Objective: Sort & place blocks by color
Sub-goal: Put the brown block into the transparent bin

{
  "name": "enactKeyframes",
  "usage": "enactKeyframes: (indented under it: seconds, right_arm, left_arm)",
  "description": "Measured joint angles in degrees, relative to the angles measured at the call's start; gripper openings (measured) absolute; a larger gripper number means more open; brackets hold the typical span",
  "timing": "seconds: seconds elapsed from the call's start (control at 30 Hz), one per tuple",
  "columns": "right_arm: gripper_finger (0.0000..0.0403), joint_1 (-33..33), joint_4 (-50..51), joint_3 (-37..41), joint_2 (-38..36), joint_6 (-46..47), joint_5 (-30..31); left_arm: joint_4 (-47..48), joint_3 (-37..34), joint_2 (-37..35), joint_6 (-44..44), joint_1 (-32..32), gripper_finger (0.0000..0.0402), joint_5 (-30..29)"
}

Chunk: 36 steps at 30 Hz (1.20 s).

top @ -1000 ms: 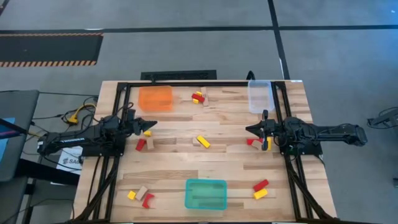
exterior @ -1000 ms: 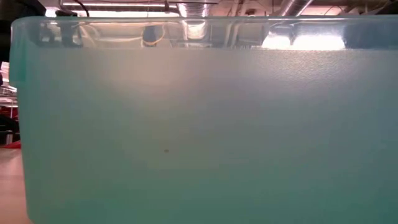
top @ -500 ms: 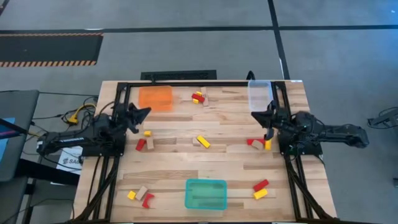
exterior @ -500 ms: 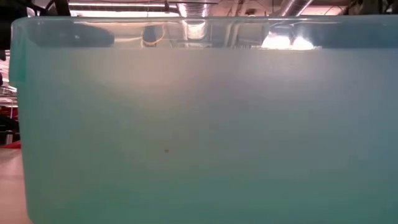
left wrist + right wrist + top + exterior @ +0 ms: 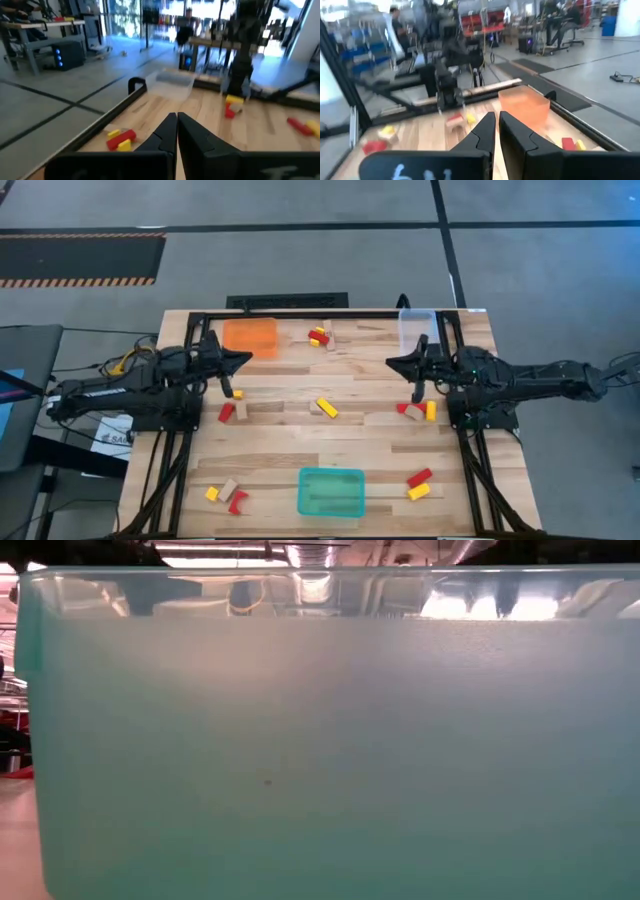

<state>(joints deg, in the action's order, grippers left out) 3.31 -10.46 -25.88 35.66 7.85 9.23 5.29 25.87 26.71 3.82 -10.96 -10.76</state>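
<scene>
The left hand [image 5: 238,360] hangs over the pale wooden plank desk [image 5: 360,435], its two dark fingers [image 5: 170,131] pressed together with nothing between them. Just beside its tip, toward the far edge, sits the translucent orange plastic tray [image 5: 250,338]. On the near side of the tip lie a small yellow block [image 5: 237,393] and, a little farther on, a red block [image 5: 226,413] touching a pale wooden one.

The right hand [image 5: 393,363] hangs over the opposite side of the desk, tip pointing toward the left hand, its fingers [image 5: 487,129] all but touching and gripping nothing. Beside it, toward the far edge, stands the clear plastic tray [image 5: 416,332]. Close to the wrist, on the near side, a cluster of red, wood and yellow blocks [image 5: 417,410] rests on the planks.

Between the two hands, near the middle of the desk, a yellow oblong block [image 5: 327,408] lies against a wooden one. Toward the far edge, between the orange and clear trays, sits a small heap of red and yellow blocks [image 5: 319,336]. The teal plastic tray [image 5: 331,492] stands at the near edge, well apart from both hands and filling the low view. A yellow, wood and red group [image 5: 226,495] lies to one side of it, a red and yellow pair [image 5: 419,484] to the other.
</scene>
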Motion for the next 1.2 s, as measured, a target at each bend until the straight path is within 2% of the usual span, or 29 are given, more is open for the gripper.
enactKeyframes:
  seconds: [0.13,0.23,0.37,0.53,0.67,0.83,1.0,1.2]
  right_arm:
    - [0.0052,-1.2,-2.6,-3.9,4.3,0.0,0.0]
    - [0.0052,-1.5,2.0,-7.9,7.3,0.8,-0.5]
    - [0.0053,-2.8,20.3,-16.2,11.8,3.3,-1.2]
    - [0.0076,-3.5,49.0,-26.8,19.6,14.9,-0.9]
    - [0.0127,-2.7,66.7,-31.6,26.1,24.7,-1.9]
    - [0.0227,-1.4,77.1,-31.9,32.5,27.3,-4.9]
    - [0.0309,0.5,82.3,-29.9,37.3,26.7,-8.7]
    - [0.0336,2.7,82.2,-27.6,41.2,26.6,-11.0]
  left_arm:
    - [5.4,7.0,4.1,-2.7,0.0,0.0,0.2]
    - [7.7,11.5,7.0,-4.5,0.0,0.0005,-0.2]
    - [9.9,15.8,10.2,-4.7,0.0,0.0043,-0.6]
    - [10.3,17.0,12.8,-1.7,0.1,0.0133,-0.6]
    - [10.7,17.0,14.9,3.7,0.1,0.0205,-0.6]
    - [10.4,17.0,17.6,8.4,0.1,0.0265,-0.5]
    - [10.4,17.0,18.7,10.5,0.1,0.0291,0.0]
    - [10.2,17.0,18.7,13.3,0.1,0.0296,0.0]
